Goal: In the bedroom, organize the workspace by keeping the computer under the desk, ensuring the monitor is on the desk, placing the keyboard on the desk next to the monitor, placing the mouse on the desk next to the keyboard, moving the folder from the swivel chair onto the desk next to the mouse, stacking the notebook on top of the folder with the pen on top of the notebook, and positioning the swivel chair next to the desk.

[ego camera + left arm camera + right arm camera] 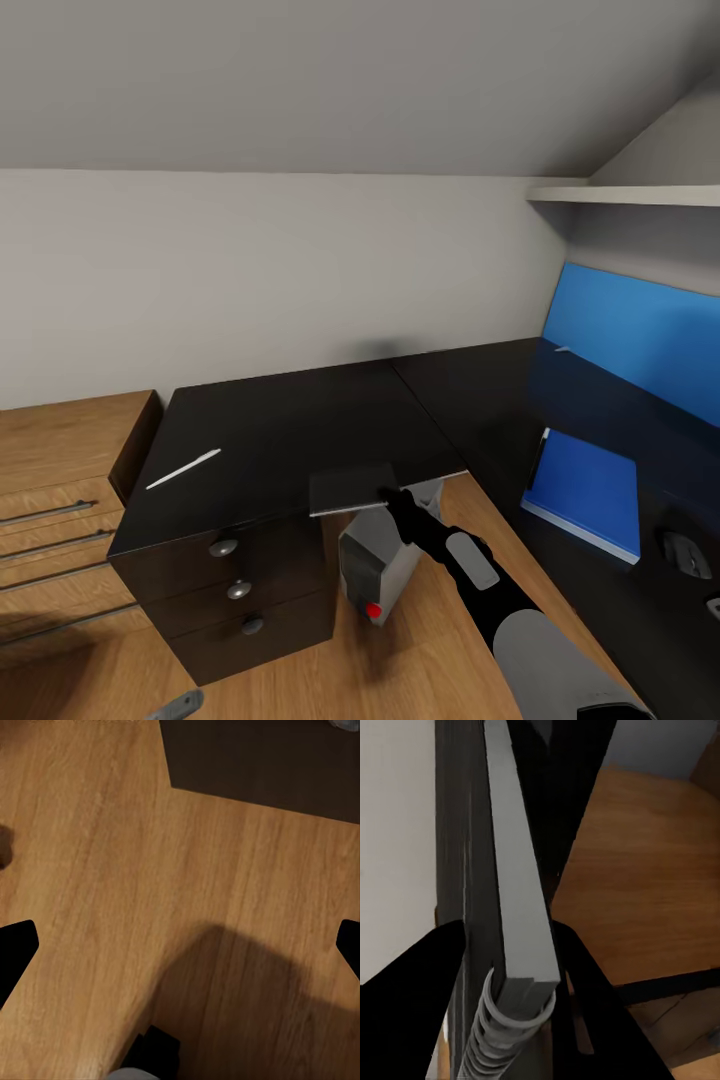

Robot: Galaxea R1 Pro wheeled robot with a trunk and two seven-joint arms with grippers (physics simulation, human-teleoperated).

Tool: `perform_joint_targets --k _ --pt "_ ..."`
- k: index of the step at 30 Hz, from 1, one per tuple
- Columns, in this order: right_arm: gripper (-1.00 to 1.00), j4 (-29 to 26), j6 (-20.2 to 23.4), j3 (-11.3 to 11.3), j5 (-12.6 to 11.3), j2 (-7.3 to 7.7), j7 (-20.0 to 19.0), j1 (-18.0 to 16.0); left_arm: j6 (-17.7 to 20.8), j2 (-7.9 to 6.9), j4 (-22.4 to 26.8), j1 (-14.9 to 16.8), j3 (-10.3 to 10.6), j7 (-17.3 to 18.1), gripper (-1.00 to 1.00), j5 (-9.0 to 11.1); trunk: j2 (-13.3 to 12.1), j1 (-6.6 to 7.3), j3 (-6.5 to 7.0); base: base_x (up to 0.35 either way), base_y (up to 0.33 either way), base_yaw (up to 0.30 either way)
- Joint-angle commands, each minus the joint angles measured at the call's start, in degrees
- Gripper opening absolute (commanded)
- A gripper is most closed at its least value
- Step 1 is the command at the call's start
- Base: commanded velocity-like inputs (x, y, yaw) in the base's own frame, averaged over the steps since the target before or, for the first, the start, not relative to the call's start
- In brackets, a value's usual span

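Note:
My right gripper [385, 493] is shut on a thin dark grey spiral-bound notebook [352, 488], holding it flat over the front edge of the black desk [300, 420]. In the right wrist view the notebook [517, 907] stands edge-on between the black fingers [420, 982]. A white pen [183, 469] lies on the desk's left part. The blue folder [590, 490] lies on the desk's right wing, with the dark mouse [685, 553] just to the right of it. The grey computer [375, 565] stands under the desk below the notebook. My left gripper [180, 945] hangs open over the wood floor.
A light-wood chest of drawers [60, 500] stands against the desk's left end. Dark drawers with silver knobs [238, 590] sit under the desk's left part. A blue panel [640, 345] rises behind the right wing, below a white shelf [630, 195].

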State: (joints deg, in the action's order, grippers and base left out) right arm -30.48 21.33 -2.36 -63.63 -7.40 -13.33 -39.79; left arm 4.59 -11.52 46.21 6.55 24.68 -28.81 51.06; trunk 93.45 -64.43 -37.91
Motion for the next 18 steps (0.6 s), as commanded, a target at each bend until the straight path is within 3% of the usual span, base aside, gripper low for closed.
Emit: perform_joint_targets --k 1,6,13,15,18 --pt "-1.0 -0.1 0.1 -0.1 -0.09 0.01 -0.68 -0.02 0.15 -0.08 0.11 0.04 0.28 -0.46 1.0 0.15 -0.39 0.23 0.13 0.0 0.0 0.0" --pt "-1.0 -0.34 -0.03 -0.1 0.03 0.09 -4.78 -0.02 0.15 -0.08 0.11 0.06 0.28 -0.46 1.0 0.16 -2.39 1.33 1.03 0.0 0.0 0.0" --pt "-1.0 -2.46 -1.52 -0.1 0.1 0.17 -5.8 0.09 0.15 -0.08 0.11 0.05 0.28 -0.46 1.0 0.18 -5.2 2.87 2.28 0.0 0.0 0.0" --pt "-1.0 -4.86 -1.6 -0.1 0.14 0.42 -5.72 1.0 0.15 -0.07 0.11 0.06 0.28 -0.44 1.0 0.18 -6.0 3.3 2.64 0.0 0.0 0.0" --pt "-1.0 -12.64 -1.55 -0.1 0.17 0.94 -5.12 4.71 0.15 -0.05 0.11 0.09 0.28 -0.43 1.0 0.14 -7.21 3.96 3.18 0.0 0.0 0.0"
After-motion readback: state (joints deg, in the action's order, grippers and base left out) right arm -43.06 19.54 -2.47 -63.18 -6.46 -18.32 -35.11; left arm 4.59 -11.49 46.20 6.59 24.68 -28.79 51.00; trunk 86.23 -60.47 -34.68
